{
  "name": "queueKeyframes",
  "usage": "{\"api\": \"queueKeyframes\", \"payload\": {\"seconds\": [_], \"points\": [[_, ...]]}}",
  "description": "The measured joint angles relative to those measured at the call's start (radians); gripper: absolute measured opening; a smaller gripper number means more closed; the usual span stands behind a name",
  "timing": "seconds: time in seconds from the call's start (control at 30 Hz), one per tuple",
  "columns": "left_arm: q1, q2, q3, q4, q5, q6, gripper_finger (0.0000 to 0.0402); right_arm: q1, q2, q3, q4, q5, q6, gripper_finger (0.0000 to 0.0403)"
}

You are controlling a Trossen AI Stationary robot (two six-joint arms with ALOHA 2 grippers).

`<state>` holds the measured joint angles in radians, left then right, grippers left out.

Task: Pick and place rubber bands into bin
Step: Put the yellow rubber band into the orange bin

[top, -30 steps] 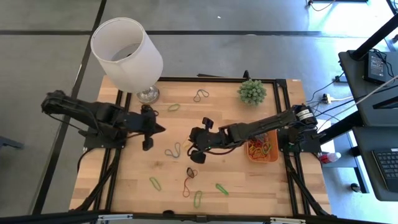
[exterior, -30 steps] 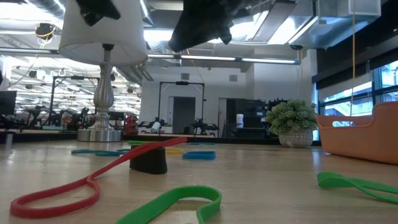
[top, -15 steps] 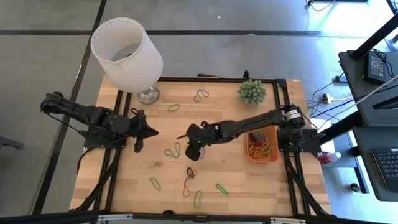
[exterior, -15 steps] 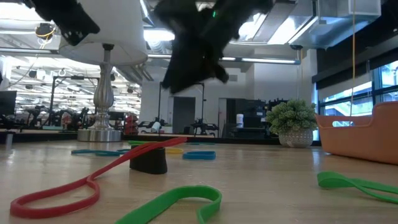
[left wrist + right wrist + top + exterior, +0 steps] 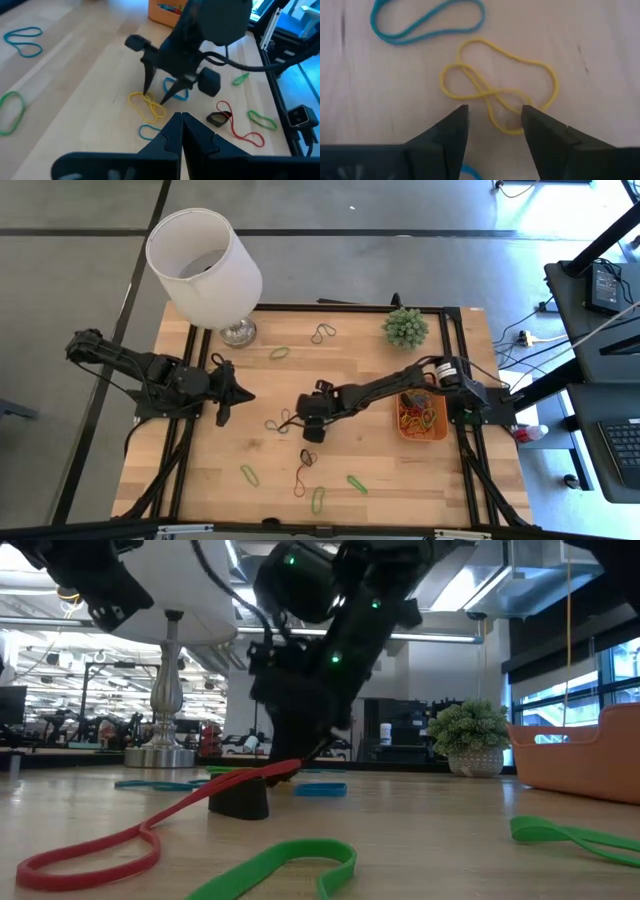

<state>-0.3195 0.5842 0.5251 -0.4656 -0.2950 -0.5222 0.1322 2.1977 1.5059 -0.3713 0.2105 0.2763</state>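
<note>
We've got the lamp [image 5: 205, 265] at the table's [image 5: 400, 470] far left corner and the little plant [image 5: 405, 327] at the far right. The bin [image 5: 421, 416] sits at the right edge, with rubber bands [image 5: 418, 418] piled in it. Loose bands are scattered over the middle and near side. The right gripper [image 5: 305, 423] hangs mid-table, tips down, straddling a twisted band [image 5: 497, 102]. The left gripper [image 5: 243, 392] sits well left of that, just off the lamp base.
</note>
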Motion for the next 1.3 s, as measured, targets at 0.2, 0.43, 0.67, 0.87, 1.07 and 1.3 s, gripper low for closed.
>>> {"api": "queueKeyframes", "payload": {"seconds": [0.2, 0.43, 0.67, 0.87, 1.07, 1.3], "points": [[0.000, 0.001, 0.000, -0.001, 0.008, -0.019, 0.0002, -0.002, 0.044, 0.004, 0.033, 0.011, 0.024, 0.0117], [0.000, 0.001, 0.000, -0.001, 0.009, -0.028, 0.0002, -0.005, 0.018, 0.001, 0.028, -0.036, 0.061, 0.0014], [0.000, 0.025, 0.000, -0.001, -0.002, -0.038, 0.0002, 0.009, -0.167, -0.004, -0.100, 0.074, 0.086, 0.0005], [0.000, 0.126, 0.000, -0.004, 0.050, -0.041, 0.0002, 0.038, -0.345, -0.005, -0.277, 0.157, 0.087, 0.0003], [0.000, 0.263, 0.039, 0.000, 0.066, -0.091, 0.0001, 0.092, -0.545, -0.098, -0.494, 0.245, 0.176, 0.0002], [-0.001, 0.465, 0.163, -0.005, 0.001, -0.137, 0.0001, 0.181, -0.876, -0.377, -0.552, 0.267, 0.413, 0.0002]]}}
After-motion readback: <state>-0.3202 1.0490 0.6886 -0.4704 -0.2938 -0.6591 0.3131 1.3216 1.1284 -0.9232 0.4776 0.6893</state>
